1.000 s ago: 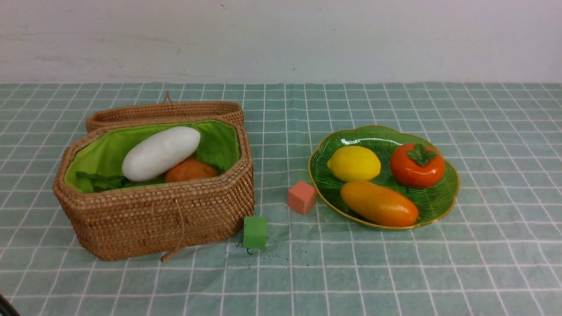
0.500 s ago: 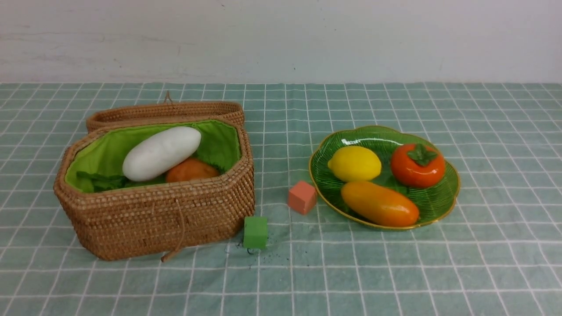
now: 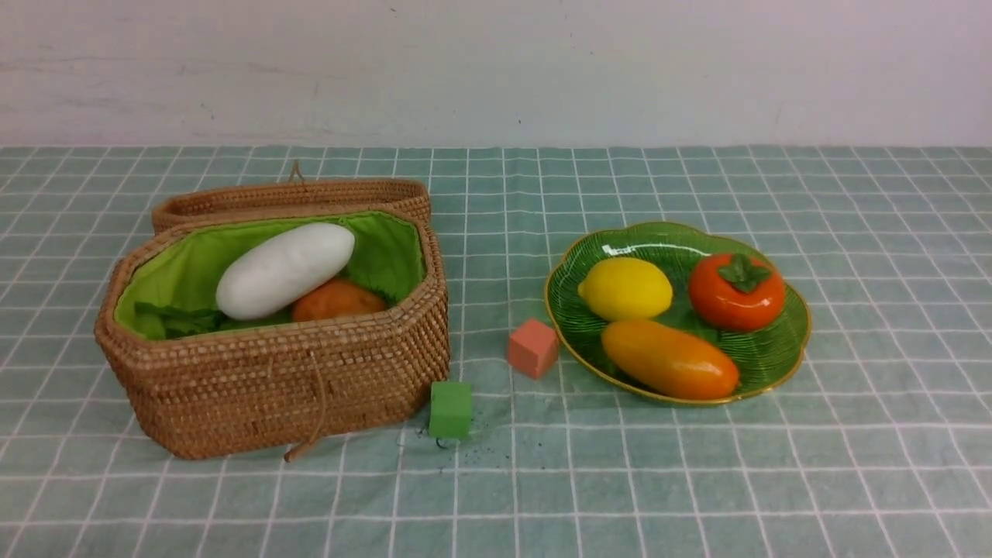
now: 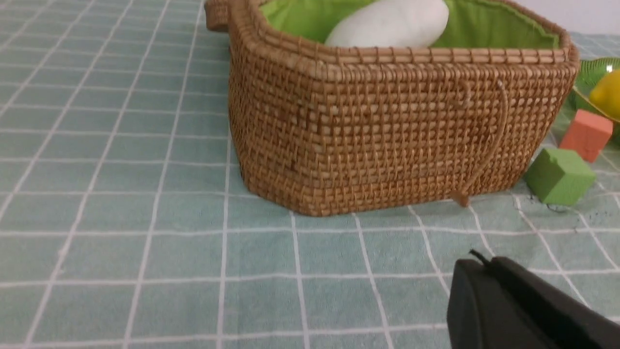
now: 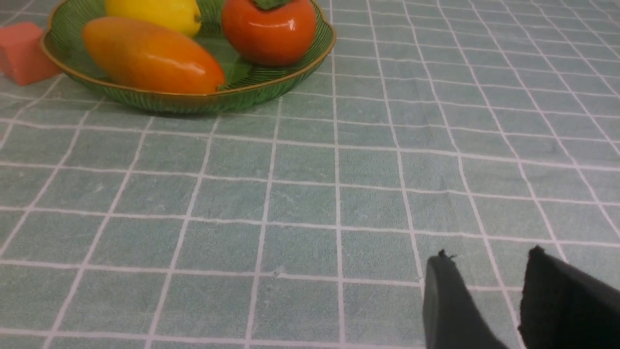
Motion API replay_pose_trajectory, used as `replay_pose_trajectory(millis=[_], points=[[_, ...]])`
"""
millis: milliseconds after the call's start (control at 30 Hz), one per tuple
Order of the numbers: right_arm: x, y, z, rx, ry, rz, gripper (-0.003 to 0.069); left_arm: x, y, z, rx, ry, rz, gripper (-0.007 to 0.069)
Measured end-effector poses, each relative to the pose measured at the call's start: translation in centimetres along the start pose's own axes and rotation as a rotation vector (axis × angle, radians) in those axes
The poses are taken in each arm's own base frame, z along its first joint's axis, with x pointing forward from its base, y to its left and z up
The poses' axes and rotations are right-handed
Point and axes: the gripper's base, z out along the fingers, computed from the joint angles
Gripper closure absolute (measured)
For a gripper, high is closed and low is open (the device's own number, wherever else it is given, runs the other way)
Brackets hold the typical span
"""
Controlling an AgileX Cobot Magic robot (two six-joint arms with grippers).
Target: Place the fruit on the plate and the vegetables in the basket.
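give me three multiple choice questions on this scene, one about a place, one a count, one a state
1. Where does the small salmon cube sit?
A. in the woven wicker basket
B. on the checked cloth beside the green glass plate
C. on the plate

2. How many toy fruits lie on the green glass plate?
A. one
B. two
C. three

3. How is the tan woven wicker basket?
A. open, lid off behind it
B. closed by its lid
C. tipped on its side

Answers:
1 B: it rests on the cloth by the plate's rim.
2 C: yellow lemon, orange-red persimmon and orange-yellow mango.
3 A: the white radish shows inside, and the woven lid lies behind.
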Motion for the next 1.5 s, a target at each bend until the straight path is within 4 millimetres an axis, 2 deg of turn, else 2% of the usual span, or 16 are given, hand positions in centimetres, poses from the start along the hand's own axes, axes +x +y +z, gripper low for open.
replay_pose_trajectory(millis=[200, 1500], points=[[0.0, 0.0, 0.0, 0.0, 0.0, 0.0, 0.0418, 0.99, 0.13, -0.03, -0.014, 0.103, -0.006, 0.0623], [0.0, 0.0, 0.0, 0.0, 0.0, 0.0, 0.0418, 1.02, 0.13, -0.03, -0.013, 0.106, -0.009, 0.0602]])
